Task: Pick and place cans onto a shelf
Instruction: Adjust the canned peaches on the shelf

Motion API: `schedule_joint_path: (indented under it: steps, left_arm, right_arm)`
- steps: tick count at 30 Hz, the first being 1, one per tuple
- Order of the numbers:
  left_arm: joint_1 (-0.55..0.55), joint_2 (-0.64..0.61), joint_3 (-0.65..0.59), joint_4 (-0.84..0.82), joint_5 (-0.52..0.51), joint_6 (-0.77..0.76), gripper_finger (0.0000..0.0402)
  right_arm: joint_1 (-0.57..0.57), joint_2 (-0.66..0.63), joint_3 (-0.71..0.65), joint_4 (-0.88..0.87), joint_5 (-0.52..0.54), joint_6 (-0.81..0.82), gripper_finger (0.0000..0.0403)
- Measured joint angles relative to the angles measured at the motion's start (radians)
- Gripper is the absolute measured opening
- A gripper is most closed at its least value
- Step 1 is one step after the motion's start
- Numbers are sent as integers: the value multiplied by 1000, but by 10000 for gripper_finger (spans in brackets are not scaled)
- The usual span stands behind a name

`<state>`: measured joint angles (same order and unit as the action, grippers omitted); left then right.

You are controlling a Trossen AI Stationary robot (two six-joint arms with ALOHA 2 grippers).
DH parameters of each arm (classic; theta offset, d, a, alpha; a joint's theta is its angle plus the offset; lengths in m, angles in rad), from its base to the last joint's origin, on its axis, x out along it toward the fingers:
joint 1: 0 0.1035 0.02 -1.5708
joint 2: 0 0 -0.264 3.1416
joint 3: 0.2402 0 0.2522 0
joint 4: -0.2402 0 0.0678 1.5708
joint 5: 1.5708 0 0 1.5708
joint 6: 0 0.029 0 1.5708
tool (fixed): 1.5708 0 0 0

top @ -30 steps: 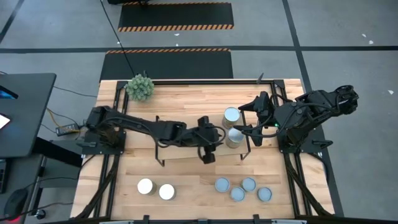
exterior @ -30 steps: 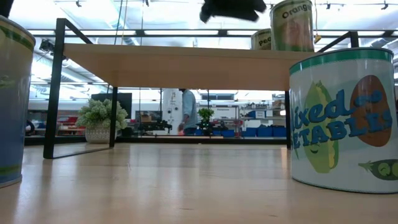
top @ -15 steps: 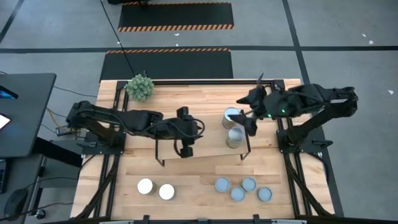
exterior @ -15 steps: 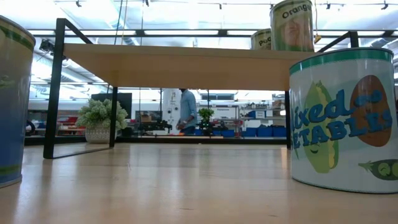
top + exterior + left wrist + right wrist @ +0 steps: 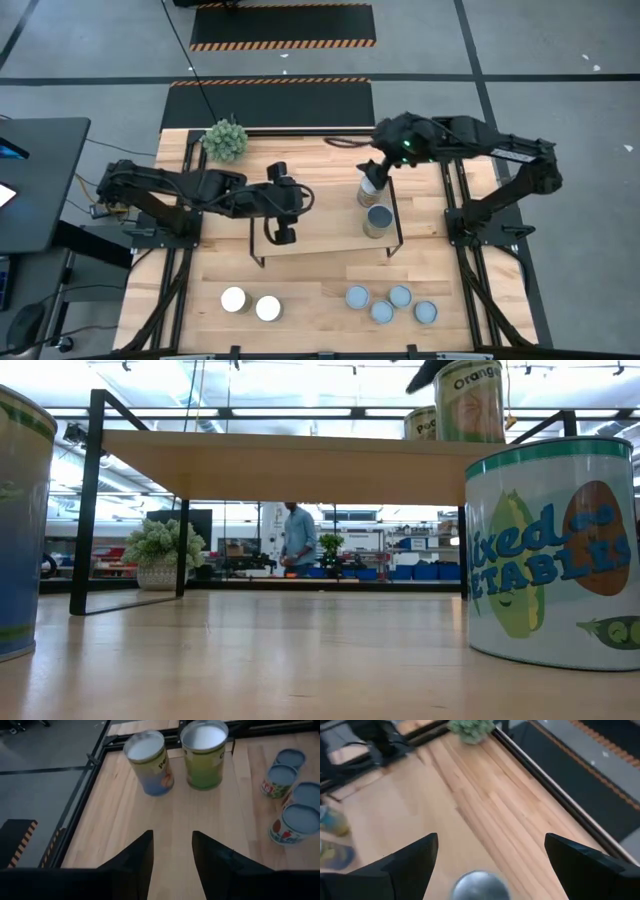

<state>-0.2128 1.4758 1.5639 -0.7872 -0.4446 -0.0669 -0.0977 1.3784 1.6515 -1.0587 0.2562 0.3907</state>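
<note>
The shelf [image 5: 322, 228] is a light-wood board on black rod legs in the table's middle. Two cans stand upright on its right end, a near one [image 5: 378, 220] and a far one [image 5: 368, 196]. My right gripper [image 5: 374, 176] hangs open over the far can, whose silvery top [image 5: 480, 886] shows low between the wide-spread fingers, untouched. My left gripper [image 5: 300, 203] is open and empty above the shelf's left part, facing both cans [image 5: 205, 752]. Two white-topped cans [image 5: 250, 303] and several grey-blue ones [image 5: 390, 303] stand on the table near its front edge.
A spiky green plant ball [image 5: 225, 140] sits at the table's far left corner. In the low view, large cans stand close at the left [image 5: 20, 520] and right [image 5: 550, 550], and a person is in the room far behind. The shelf's middle lies bare.
My left gripper has drawn back from the near can on the shelf toward the table's left edge and risen, with nothing in it. My right gripper has moved from beside the near can toward the table's back and now hangs over the far can. Both cans have stayed put.
</note>
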Motion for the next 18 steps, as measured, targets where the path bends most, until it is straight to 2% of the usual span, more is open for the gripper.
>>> schedule_joint_path:
  steps: [8, 18]
  left_arm:
    - [-1, -16, 0, 4, 3, 1, 141]
    - [-1, -14, 0, -6, 4, 2, 141]
  right_arm:
    - [-111, 111, 0, -87, -94, 35, 374]
    - [-128, 159, 0, -191, -148, 52, 374]
